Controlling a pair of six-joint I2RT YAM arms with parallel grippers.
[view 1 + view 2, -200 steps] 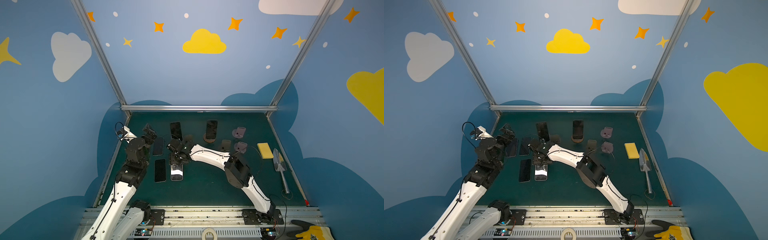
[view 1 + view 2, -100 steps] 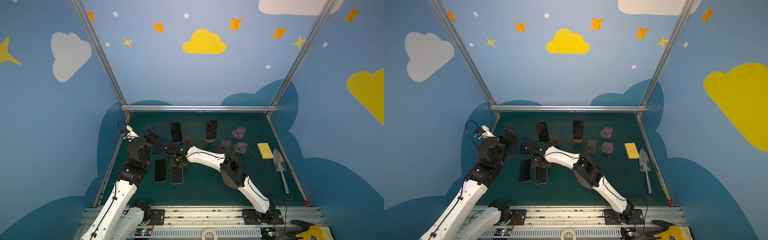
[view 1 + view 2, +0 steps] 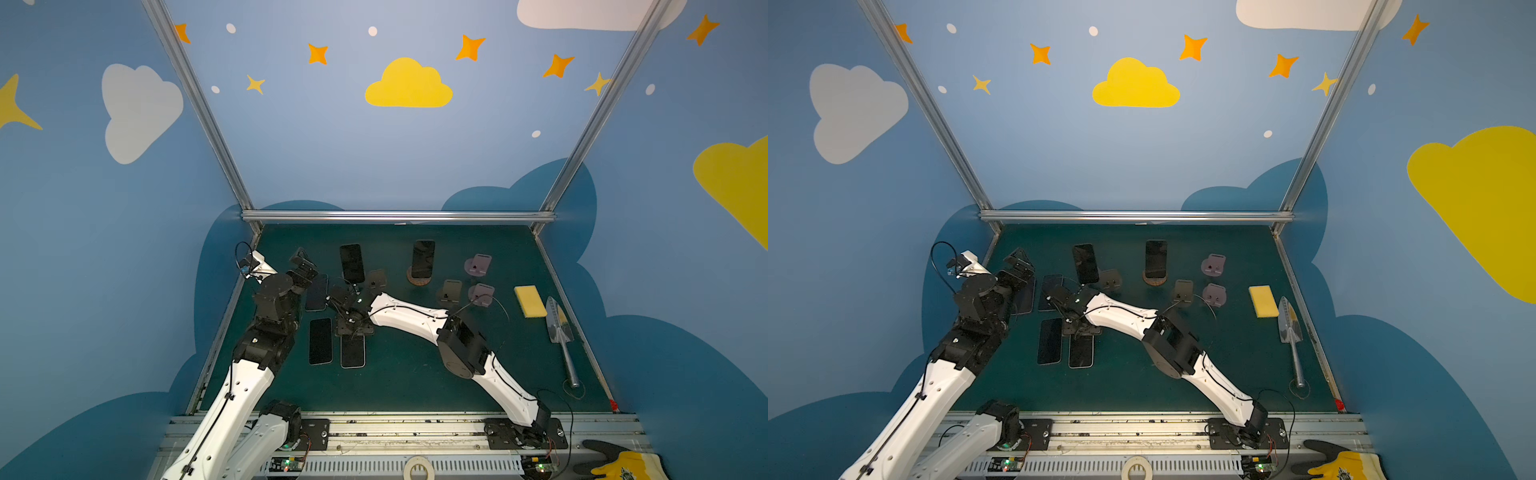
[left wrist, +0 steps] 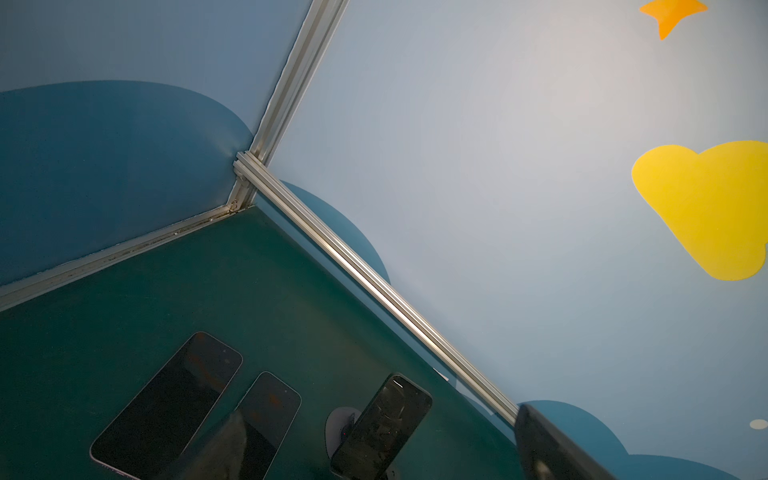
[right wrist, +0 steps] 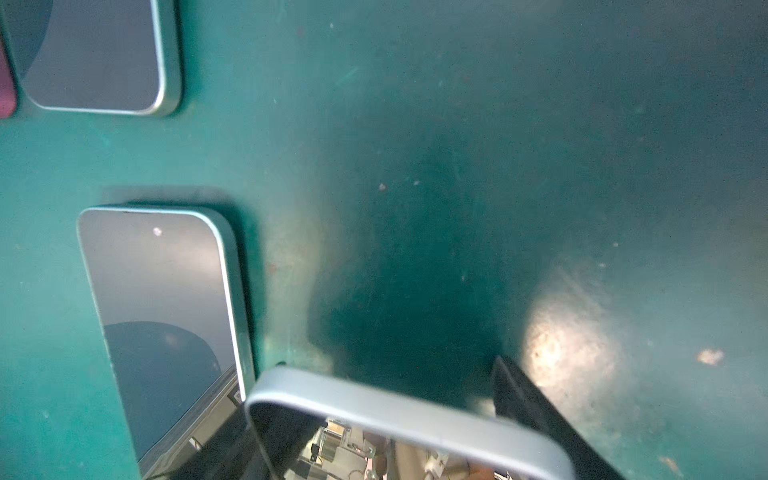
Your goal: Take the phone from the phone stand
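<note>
The right hand point(image 3: 353, 330) grips the far end of a silver-edged phone point(image 3: 353, 353), which seems to lie flat on the desk point(image 3: 415, 374), just beside another phone point(image 3: 320, 341). The left hand point(image 3: 302, 262) hovers wide open and empty.

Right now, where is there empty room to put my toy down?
Bare mat lies along the front edge, between the flat phones and the trowel, though the right arm crosses above it. The strip behind the stands is free too. Left side: crowded.
</note>
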